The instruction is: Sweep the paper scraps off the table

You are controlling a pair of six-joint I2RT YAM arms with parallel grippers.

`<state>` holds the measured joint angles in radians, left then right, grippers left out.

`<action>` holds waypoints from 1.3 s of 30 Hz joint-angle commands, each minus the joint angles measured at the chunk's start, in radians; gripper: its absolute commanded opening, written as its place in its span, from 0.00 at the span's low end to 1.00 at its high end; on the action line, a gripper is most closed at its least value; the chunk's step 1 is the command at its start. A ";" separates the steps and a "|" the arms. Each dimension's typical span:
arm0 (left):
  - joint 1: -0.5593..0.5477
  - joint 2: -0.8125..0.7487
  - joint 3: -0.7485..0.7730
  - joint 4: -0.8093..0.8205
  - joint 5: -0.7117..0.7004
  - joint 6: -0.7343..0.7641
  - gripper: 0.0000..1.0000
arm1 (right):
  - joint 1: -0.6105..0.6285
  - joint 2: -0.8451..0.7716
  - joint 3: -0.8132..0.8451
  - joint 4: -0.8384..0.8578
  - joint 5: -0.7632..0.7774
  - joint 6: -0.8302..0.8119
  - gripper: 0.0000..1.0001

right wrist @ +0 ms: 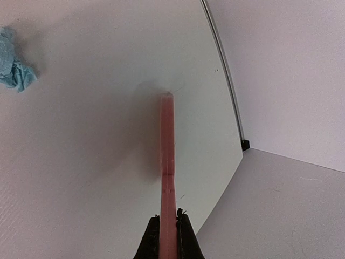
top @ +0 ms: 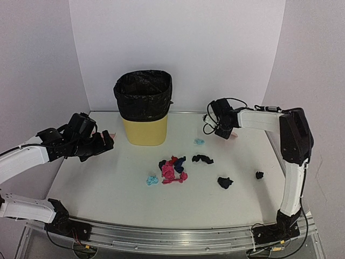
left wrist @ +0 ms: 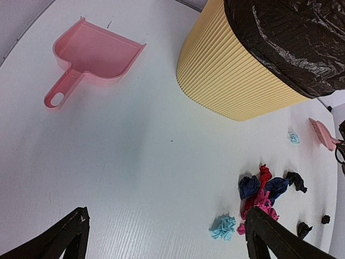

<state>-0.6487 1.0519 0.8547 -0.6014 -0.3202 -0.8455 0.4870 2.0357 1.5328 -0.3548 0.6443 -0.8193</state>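
Observation:
Several paper scraps lie mid-table: a pink, red and navy heap (top: 172, 169), a light blue wad (top: 152, 180) beside it, another light blue wad (top: 199, 141) farther back, and black wads (top: 202, 158) (top: 225, 182) (top: 259, 175) to the right. The heap (left wrist: 263, 195) also shows in the left wrist view. My left gripper (top: 105, 142) (left wrist: 167, 229) is open and empty above the table's (top: 108, 186) left side, near the pink dustpan (left wrist: 91, 54). My right gripper (top: 229, 133) (right wrist: 167, 218) is shut on the pink brush (right wrist: 167, 156) at the back right, its tip near the tabletop.
A yellow bin (top: 144, 128) with a black liner stands at the back centre, right of the dustpan. White walls enclose the back and sides. The table's right edge (right wrist: 232, 108) runs close to the brush. A metal rail (top: 172, 237) lines the front.

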 commanded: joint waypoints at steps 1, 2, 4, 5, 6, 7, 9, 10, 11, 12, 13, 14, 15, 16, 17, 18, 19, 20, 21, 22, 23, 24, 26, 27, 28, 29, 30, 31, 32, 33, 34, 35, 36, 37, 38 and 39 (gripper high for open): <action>0.001 0.015 0.015 0.006 -0.029 0.018 1.00 | 0.042 -0.055 0.060 -0.189 -0.114 0.220 0.00; 0.001 0.018 0.014 0.010 -0.030 0.019 1.00 | 0.059 -0.066 0.054 -0.220 -0.136 0.248 0.00; 0.001 0.024 0.012 0.022 -0.031 0.022 1.00 | 0.103 -0.086 0.038 -0.261 -0.149 0.290 0.00; 0.001 0.029 0.012 0.026 -0.031 0.022 1.00 | 0.129 -0.091 0.033 -0.279 -0.128 0.321 0.00; 0.001 0.032 0.011 0.031 -0.030 0.023 1.00 | 0.154 -0.094 0.037 -0.307 -0.120 0.353 0.00; 0.001 0.035 0.010 0.037 -0.029 0.023 1.00 | 0.175 -0.094 0.042 -0.332 -0.118 0.389 0.00; 0.001 0.041 0.004 0.049 -0.024 0.023 1.00 | 0.208 -0.094 0.053 -0.369 -0.124 0.452 0.00; 0.001 0.043 0.000 0.055 -0.021 0.022 1.00 | 0.223 -0.093 0.058 -0.384 -0.134 0.486 0.00; 0.001 0.045 -0.003 0.060 -0.019 0.022 1.00 | 0.236 -0.093 0.063 -0.396 -0.147 0.517 0.00; 0.001 0.047 -0.005 0.064 -0.015 0.019 1.00 | 0.251 -0.090 0.071 -0.407 -0.174 0.552 0.00; 0.002 0.049 -0.007 0.068 -0.009 0.019 1.00 | 0.262 -0.088 0.078 -0.412 -0.186 0.577 0.00; 0.001 0.051 -0.009 0.071 -0.004 0.017 1.00 | 0.275 -0.086 0.084 -0.416 -0.194 0.589 0.00; 0.001 0.053 -0.011 0.075 0.000 0.014 1.00 | 0.291 -0.083 0.089 -0.418 -0.201 0.598 0.00; 0.001 0.055 -0.013 0.077 0.004 0.012 1.00 | 0.310 -0.082 0.092 -0.420 -0.206 0.603 0.00; 0.001 0.055 -0.016 0.078 0.005 0.010 1.00 | 0.327 -0.082 0.095 -0.423 -0.210 0.603 0.00; 0.001 0.054 -0.018 0.080 0.008 0.008 1.00 | 0.341 -0.081 0.097 -0.425 -0.210 0.600 0.00; 0.000 0.055 -0.019 0.081 0.008 0.006 1.00 | 0.363 -0.081 0.103 -0.432 -0.206 0.600 0.00; 0.001 0.054 -0.021 0.082 0.008 0.005 1.00 | 0.384 -0.082 0.112 -0.445 -0.204 0.604 0.00; 0.001 0.054 -0.021 0.082 0.009 0.005 1.00 | 0.405 -0.084 0.121 -0.460 -0.205 0.611 0.00; 0.001 0.055 -0.020 0.082 0.009 0.004 1.00 | 0.424 -0.087 0.128 -0.473 -0.207 0.624 0.00; 0.001 0.054 -0.020 0.083 0.007 0.004 1.00 | 0.446 -0.091 0.139 -0.488 -0.214 0.636 0.00; 0.001 0.055 -0.020 0.085 0.006 0.004 1.00 | 0.466 -0.096 0.148 -0.501 -0.224 0.652 0.00; 0.001 0.056 -0.021 0.091 0.006 0.003 1.00 | 0.500 -0.106 0.166 -0.521 -0.253 0.694 0.00; 0.001 0.056 -0.021 0.095 0.006 0.002 1.00 | 0.513 -0.113 0.173 -0.527 -0.270 0.715 0.00; 0.000 0.059 -0.022 0.099 0.008 0.001 1.00 | 0.521 -0.120 0.180 -0.528 -0.273 0.725 0.00; 0.000 0.061 -0.023 0.104 0.012 0.001 1.00 | 0.525 -0.127 0.187 -0.528 -0.265 0.731 0.00; 0.001 0.062 -0.023 0.109 0.015 0.002 1.00 | 0.526 -0.134 0.196 -0.528 -0.248 0.734 0.00; 0.001 0.065 -0.024 0.112 0.018 0.002 1.00 | 0.526 -0.138 0.208 -0.528 -0.196 0.730 0.00; 0.000 0.068 -0.024 0.116 0.021 0.003 1.00 | 0.526 -0.142 0.218 -0.528 -0.147 0.722 0.00; 0.000 0.072 -0.024 0.118 0.025 0.004 1.00 | 0.525 -0.147 0.230 -0.527 -0.105 0.713 0.00; 0.000 0.075 -0.024 0.121 0.028 0.005 1.00 | 0.525 -0.154 0.243 -0.528 -0.059 0.707 0.00; 0.001 0.077 -0.024 0.123 0.032 0.006 1.00 | 0.525 -0.163 0.249 -0.528 -0.026 0.700 0.00; 0.000 0.079 -0.026 0.127 0.035 0.007 1.00 | 0.525 -0.176 0.249 -0.527 0.007 0.695 0.00; 0.001 0.081 -0.028 0.131 0.039 0.009 1.00 | 0.525 -0.190 0.248 -0.527 0.043 0.690 0.00; 0.001 0.083 -0.030 0.137 0.043 0.012 1.00 | 0.523 -0.210 0.237 -0.526 0.097 0.687 0.00; 0.001 0.087 -0.030 0.145 0.049 0.015 1.00 | 0.515 -0.230 0.216 -0.526 0.130 0.689 0.00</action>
<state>-0.6487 1.1277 0.8354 -0.5086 -0.2929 -0.8374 1.0186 1.9217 1.7378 -0.8618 0.5778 -0.1372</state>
